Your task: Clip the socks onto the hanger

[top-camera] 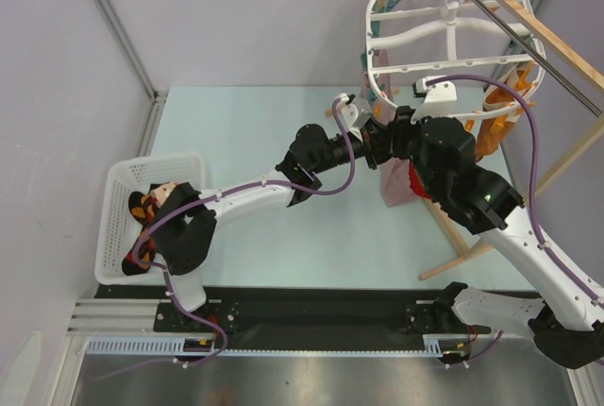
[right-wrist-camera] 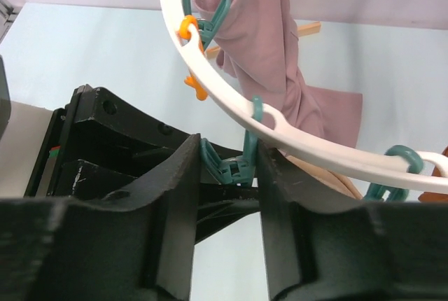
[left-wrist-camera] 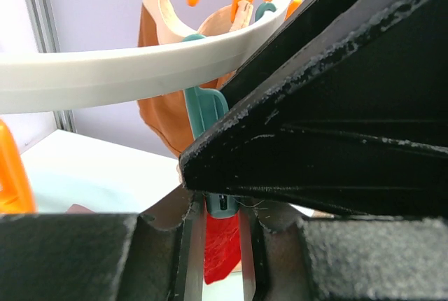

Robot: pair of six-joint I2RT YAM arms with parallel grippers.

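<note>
Under the white ring of the hanger (right-wrist-camera: 315,154), the right claw (right-wrist-camera: 229,157) is pinched on a dangling teal clip (right-wrist-camera: 234,169), one fingertip against each side. Facing it, the left claw (left-wrist-camera: 218,210) stands narrow, gripping the red fabric of one sock (left-wrist-camera: 221,248) just below that clip's lower end. Well behind the left claw, the other sock (top-camera: 142,206) lies in a white basket (top-camera: 111,227).
</note>
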